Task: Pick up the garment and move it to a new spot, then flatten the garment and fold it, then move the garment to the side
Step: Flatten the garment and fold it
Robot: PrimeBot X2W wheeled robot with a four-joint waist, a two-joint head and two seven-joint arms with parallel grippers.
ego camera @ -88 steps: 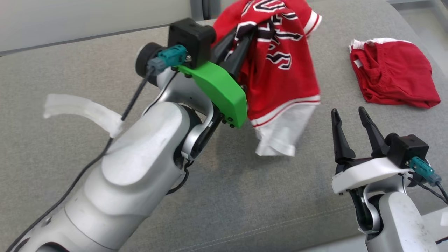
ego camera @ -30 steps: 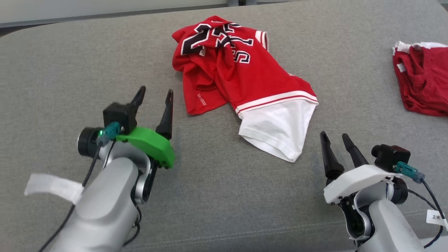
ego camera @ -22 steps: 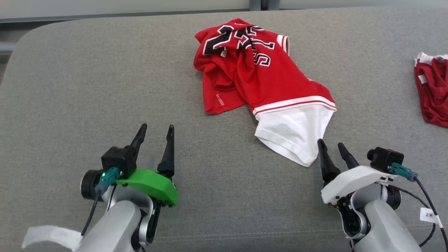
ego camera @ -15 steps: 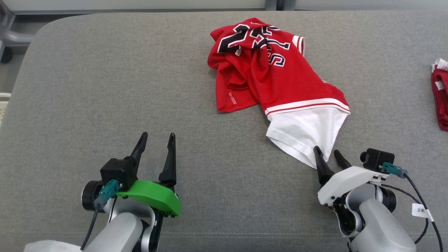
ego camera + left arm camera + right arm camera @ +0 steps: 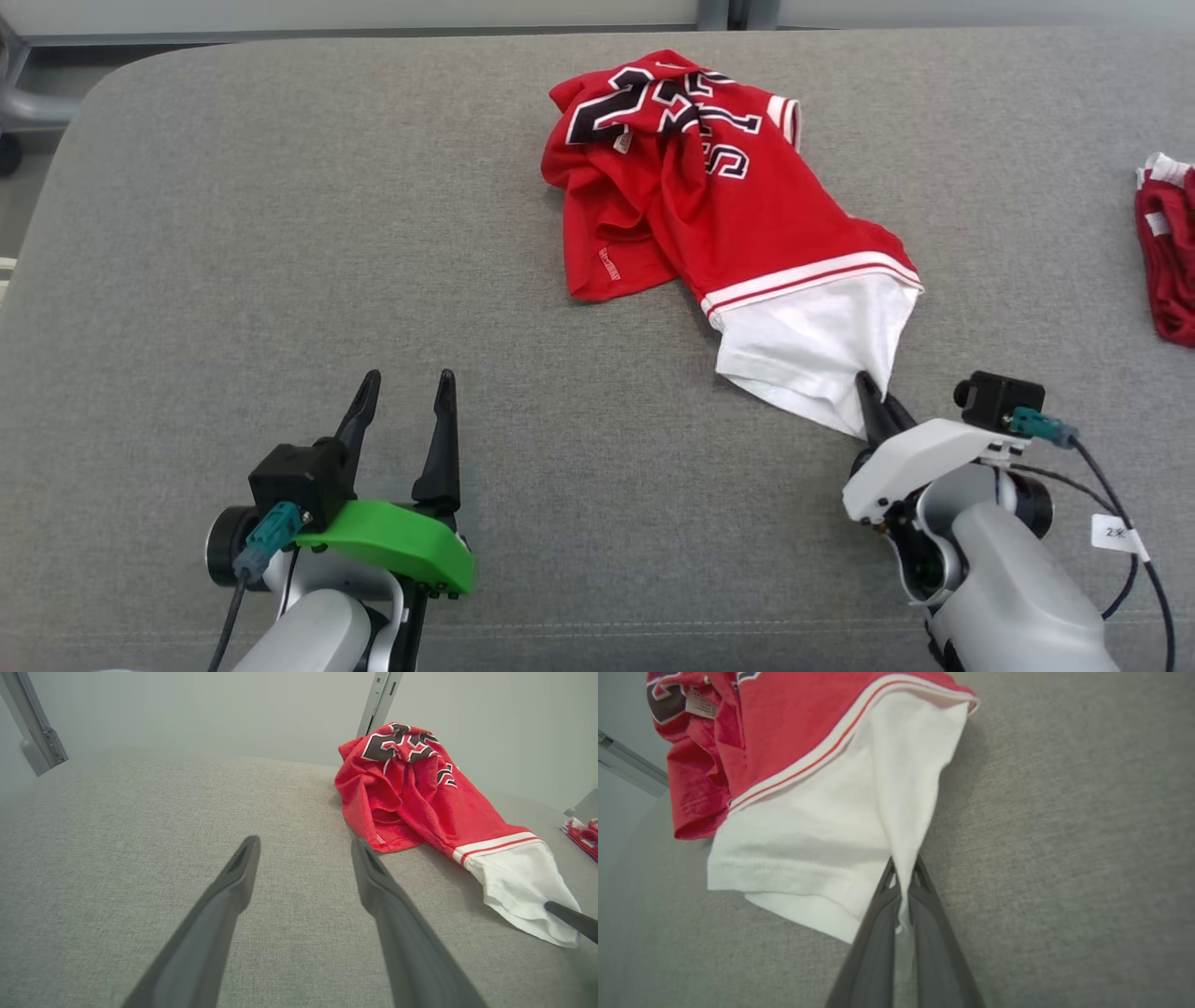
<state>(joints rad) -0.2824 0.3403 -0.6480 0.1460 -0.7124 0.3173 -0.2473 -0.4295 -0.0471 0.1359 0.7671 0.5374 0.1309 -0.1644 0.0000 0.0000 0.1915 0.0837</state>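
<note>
Right wrist view: garment (image 5: 808,812) corner between closed right fingers (image 5: 873,952); left fingers (image 5: 224,900) wide, empty.

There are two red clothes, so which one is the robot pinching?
The numbered jersey: the right gripper pinches its white end. The other red garment lies apart.

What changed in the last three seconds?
The left gripper let go of the jersey, now lying crumpled on the cushion, and drew back open. The right gripper reached forward and shut on its white hem. The other red garment stayed put.
</note>
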